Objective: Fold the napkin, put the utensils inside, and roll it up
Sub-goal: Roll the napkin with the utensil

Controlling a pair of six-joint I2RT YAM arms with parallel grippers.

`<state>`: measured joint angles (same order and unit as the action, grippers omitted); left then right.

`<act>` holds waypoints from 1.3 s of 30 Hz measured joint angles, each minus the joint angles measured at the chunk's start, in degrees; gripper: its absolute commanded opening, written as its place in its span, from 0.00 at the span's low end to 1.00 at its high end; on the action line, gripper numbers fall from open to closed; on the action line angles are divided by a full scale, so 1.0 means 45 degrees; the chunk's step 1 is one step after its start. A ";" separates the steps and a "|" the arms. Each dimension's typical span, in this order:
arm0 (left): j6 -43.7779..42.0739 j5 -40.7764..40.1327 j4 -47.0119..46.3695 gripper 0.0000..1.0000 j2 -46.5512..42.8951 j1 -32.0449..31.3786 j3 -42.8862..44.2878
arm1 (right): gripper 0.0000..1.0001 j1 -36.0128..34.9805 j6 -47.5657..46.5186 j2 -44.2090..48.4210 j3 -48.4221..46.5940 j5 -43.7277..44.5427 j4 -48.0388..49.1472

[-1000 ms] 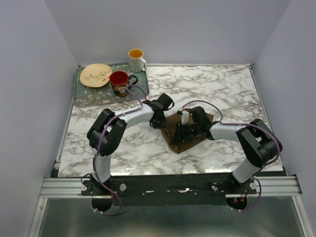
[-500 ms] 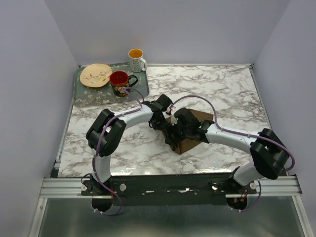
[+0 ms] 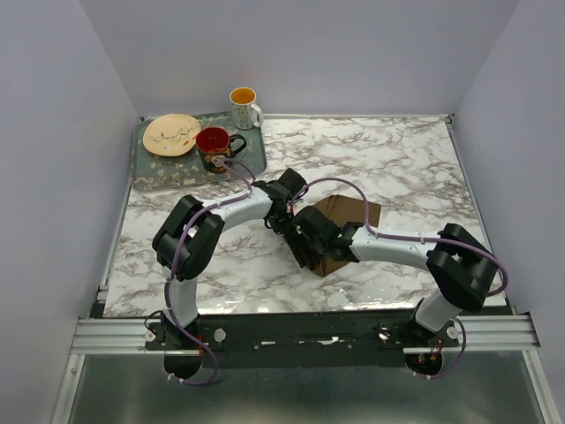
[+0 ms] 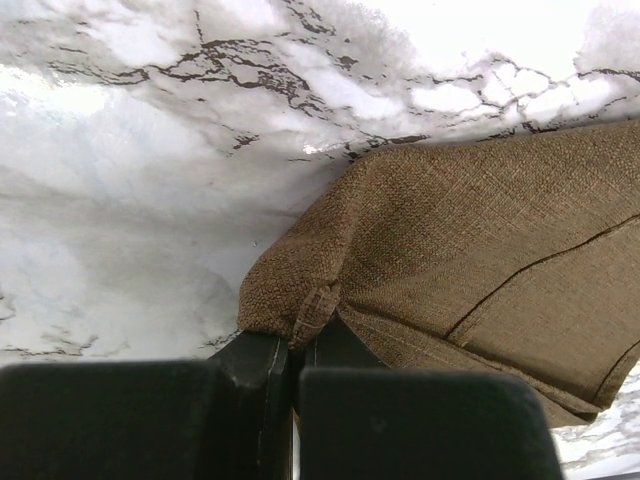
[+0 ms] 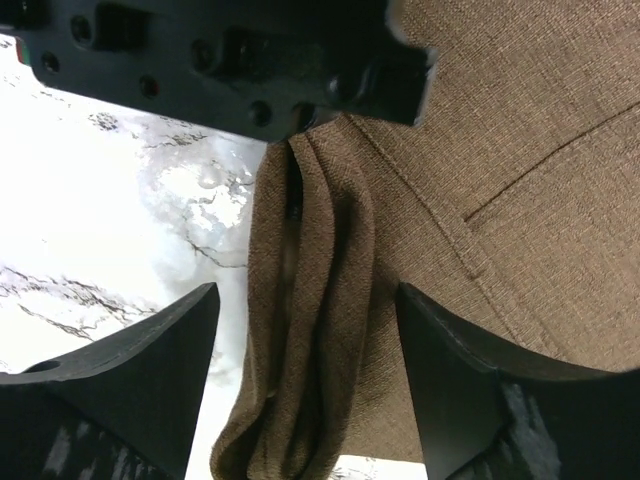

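Napkin [image 3: 351, 219] wants even, tight rolling: left end effector [image 4: 295, 345] pinches its corner, right end effector [image 5: 308, 350] gapes astride the fold.

no readable text, no labels, no brands, no numbers, no signs in any view

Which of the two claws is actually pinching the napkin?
The left claw: it is shut on a corner of the napkin. The right claw stands open, straddling the folded edge.

White arms [image 3: 243, 208], black joints [image 3: 190, 234], purple cables [image 3: 340, 183]
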<state>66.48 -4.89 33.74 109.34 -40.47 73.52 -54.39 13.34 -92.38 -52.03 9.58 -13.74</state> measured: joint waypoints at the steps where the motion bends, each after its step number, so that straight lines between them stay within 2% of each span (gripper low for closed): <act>1: 0.0024 0.0034 0.0005 0.00 0.0000 0.0010 -0.0005 | 0.70 -0.0078 0.0063 -0.0044 -0.0049 0.0097 -0.0053; 4: 0.0126 0.0189 0.0010 0.00 -0.0005 0.0092 -0.0034 | 0.57 -0.0267 0.0272 -0.0228 -0.0238 0.0568 -0.0257; 12: 0.0253 0.0335 0.0024 0.00 -0.0010 0.0185 -0.0058 | 0.51 -0.0583 0.0675 -0.0544 -0.0631 0.1404 -0.0777; 13: 0.0257 0.0359 0.0039 0.00 -0.0010 0.0223 -0.0058 | 0.48 -0.0622 0.0738 -0.0627 -0.0714 0.1501 -0.0821; 15: 0.0267 0.0427 0.0073 0.00 -0.0010 0.0306 -0.0058 | 0.35 -0.0675 0.0874 -0.0811 -0.0869 0.1676 -0.0889; 16: 0.0277 0.0432 0.0087 0.00 -0.0010 0.0345 -0.0058 | 0.26 -0.0690 0.0942 -0.0918 -0.0933 0.1719 -0.0884; 17: 0.0296 0.0432 0.0092 0.00 -0.0010 0.0369 -0.0058 | 0.14 -0.0704 0.1030 -0.1001 -0.0971 0.1768 -0.0879; 20: 0.0345 0.0432 0.0087 0.00 -0.0010 0.0442 -0.0058 | 0.01 -0.0763 0.1413 -0.1171 -0.1064 0.1860 -0.0787; 22: 0.0267 0.0398 0.0078 0.00 -0.0010 0.0447 -0.0058 | 0.01 -0.0787 0.1540 -0.1195 -0.1044 0.1817 -0.0699; 23: 0.0214 0.0364 0.0068 0.04 -0.0015 0.0447 -0.0058 | 0.01 -0.0787 0.1593 -0.1195 -0.0933 0.1753 -0.0510; 24: 0.0092 0.0311 0.0053 0.10 -0.0024 0.0442 -0.0053 | 0.01 -0.0782 0.1603 -0.1185 -0.0831 0.1695 -0.0355; 25: -0.0024 0.0248 0.0053 0.23 -0.0034 0.0427 -0.0053 | 0.01 -0.0743 0.1622 -0.1166 -0.0641 0.1477 -0.0039; 27: -0.0559 -0.0058 0.0049 0.34 -0.0112 0.0257 -0.0053 | 0.01 -0.0330 0.1627 -0.0952 0.0039 0.0617 0.0976; 28: -0.0787 -0.0204 0.0058 0.45 -0.0155 0.0180 -0.0053 | 0.01 -0.0107 0.1647 -0.0748 0.0374 0.0151 0.1375; 30: -0.1375 -0.0311 0.0199 0.50 -0.0364 0.0097 -0.0058 | 0.01 0.0597 0.1681 -0.0452 0.1001 -0.1195 0.2302; 31: -0.1598 -0.0369 0.0253 0.63 -0.0515 0.0053 -0.0058 | 0.01 0.0923 0.1729 -0.0408 0.1209 -0.1904 0.2735; 33: -0.2186 -0.0452 0.0296 0.69 -0.0952 0.0049 -0.0063 | 0.01 0.1574 0.1802 -0.0413 0.1496 -0.3167 0.3405; 34: -0.2574 -0.0583 0.0316 0.80 -0.1321 0.0049 -0.0068 | 0.01 0.1792 0.1855 -0.0413 0.1642 -0.3735 0.3735; 36: -0.3201 -0.0899 0.0291 0.80 -0.2181 0.0058 -0.0151 | 0.01 0.2516 0.2113 -0.0413 0.2205 -0.5251 0.4692; 39: -0.3847 -0.1195 0.0160 0.56 -0.3672 0.0228 -0.0520 | 0.01 0.3220 0.2463 -0.0573 0.2676 -0.6751 0.5668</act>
<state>49.17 -10.26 34.46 92.82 -39.44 71.18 -39.90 24.43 -94.96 -39.99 -20.80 11.77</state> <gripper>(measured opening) 0.800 0.050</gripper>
